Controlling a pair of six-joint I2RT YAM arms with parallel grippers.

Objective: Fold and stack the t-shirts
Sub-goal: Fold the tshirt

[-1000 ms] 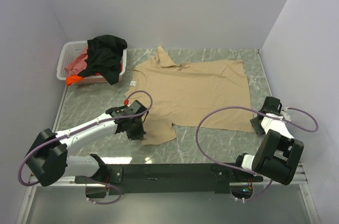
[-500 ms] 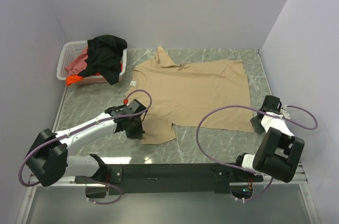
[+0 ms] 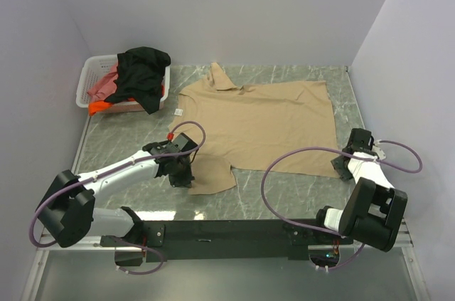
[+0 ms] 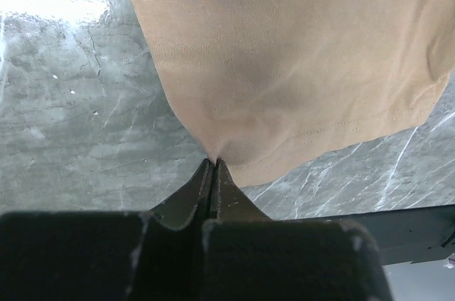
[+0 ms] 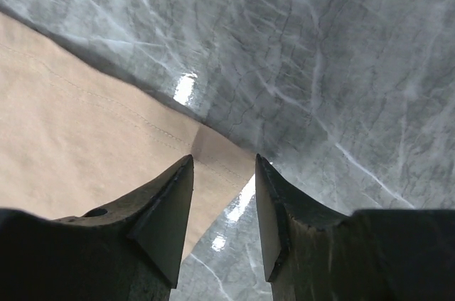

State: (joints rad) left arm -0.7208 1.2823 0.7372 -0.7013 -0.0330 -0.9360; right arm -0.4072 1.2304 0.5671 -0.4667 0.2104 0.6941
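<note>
Though flat, tan t-shirt (image 3: pixel 263 119) in left end effector (image 4: pixel 214 164)

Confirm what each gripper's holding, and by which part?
Left gripper is shut on the tan t-shirt, pinching its sleeve edge. Right gripper is open over the shirt's hem corner, holding nothing.

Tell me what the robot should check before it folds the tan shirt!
1. Left pincer shut on the tan shirt's sleeve edge: ok.
2. Right pincer closed on the hem corner: not ok, it is open over the corner.
3. Tan shirt spread flat on the table: ok.
4. Other shirts out of the way, at the basket: ok.
5. Right arm's purple cable clear of the cloth: cannot tell.
</note>
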